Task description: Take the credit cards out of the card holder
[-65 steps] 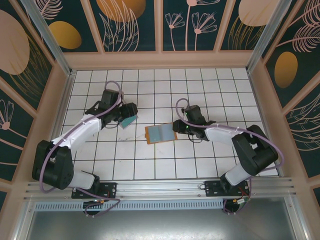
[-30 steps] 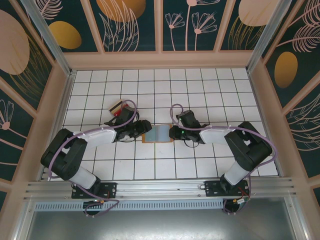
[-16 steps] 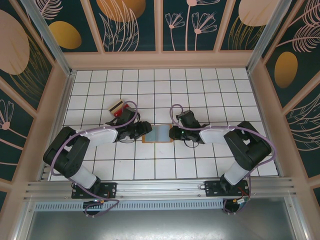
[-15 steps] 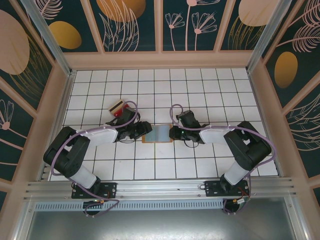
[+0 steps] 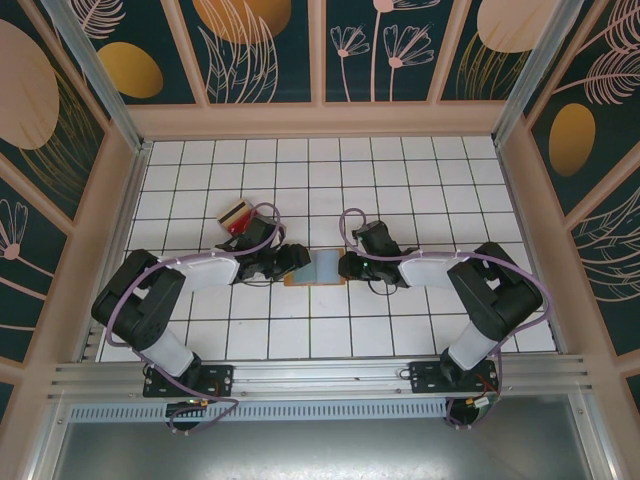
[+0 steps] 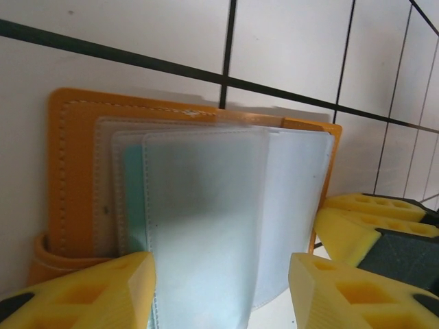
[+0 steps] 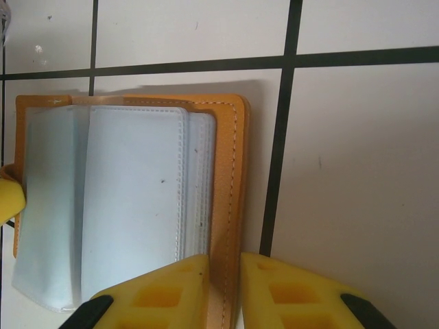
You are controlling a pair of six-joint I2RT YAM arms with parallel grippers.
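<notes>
- Orange-brown and lying open, the card holder (image 5: 318, 268) sat near the middle of the white-tiled worktop (image 5: 400, 170) in the top view. The left end effector (image 5: 297, 262) was at its 9 o'clock edge and the right end effector (image 5: 346, 266) at its 3 o'clock edge.
- Loose credit cards (image 5: 235, 214), one tan and one red, lay overlapping at about 10 o'clock from the holder, apart from it and close to the left arm.
- In the left wrist view, the card holder (image 6: 72, 178) lay flat with its frosted grey-blue pockets (image 6: 206, 205) fanned over the cover. A teal card (image 6: 132, 199) showed through a pocket toward 9 o'clock.
- The left end effector (image 6: 221, 271) had its yellow fingers (image 6: 96, 291) spread wide apart, one on each side of the uppermost pocket leaf. Whether they touched it could not be told.
- In the right wrist view, the right end effector (image 7: 225, 264) was clamped at 6 o'clock on the stitched cover edge of the card holder (image 7: 230, 164), its fingers (image 7: 164, 288) nearly together around the leather.
</notes>
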